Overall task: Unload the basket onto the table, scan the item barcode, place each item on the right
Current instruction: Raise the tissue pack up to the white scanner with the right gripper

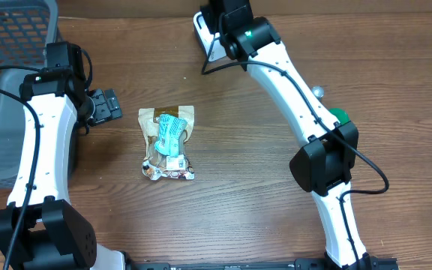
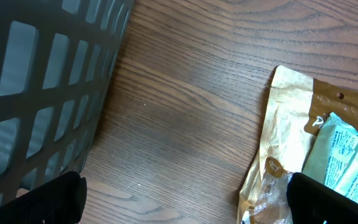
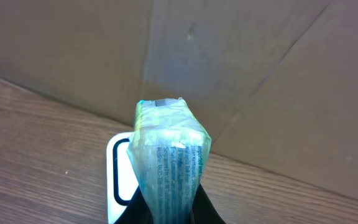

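Observation:
My right gripper is shut on a pale green translucent packet with printed text, which stands up from the fingers. The packet is held well above a white plate with a black outline at the table's far edge. No barcode shows on the packet's visible face. In the overhead view the right wrist covers the packet. My left gripper is open and well above bare wood, with a tan pouch and a teal packet by its right finger. These lie in a small pile mid-table.
A dark grey slatted basket stands at the left, close beside the left gripper. A brown cardboard wall rises right behind the white plate. A green object and a small silver ball lie by the right arm.

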Tool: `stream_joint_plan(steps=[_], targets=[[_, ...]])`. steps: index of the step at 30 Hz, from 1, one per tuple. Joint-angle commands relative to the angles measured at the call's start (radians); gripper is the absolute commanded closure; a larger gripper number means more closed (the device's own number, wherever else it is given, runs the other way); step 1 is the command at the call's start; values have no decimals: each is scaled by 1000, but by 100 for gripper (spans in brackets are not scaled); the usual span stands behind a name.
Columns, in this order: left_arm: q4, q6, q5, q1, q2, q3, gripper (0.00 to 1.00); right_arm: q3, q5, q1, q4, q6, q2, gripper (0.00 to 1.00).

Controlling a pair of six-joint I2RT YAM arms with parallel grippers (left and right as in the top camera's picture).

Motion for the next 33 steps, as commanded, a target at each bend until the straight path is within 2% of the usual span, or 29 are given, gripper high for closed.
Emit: stream_joint_plan(steps=[1,14,33], targets=[[0,11,-12,2,-16,20,1,0,-84,-21,14,0,29,96],[0,11,-12,2,-16,20,0,-32,-84,-27,165,-1,148,96],[0,11,-12,2,-16,20,0,-32,-83,-29,167,-1,233,96]])
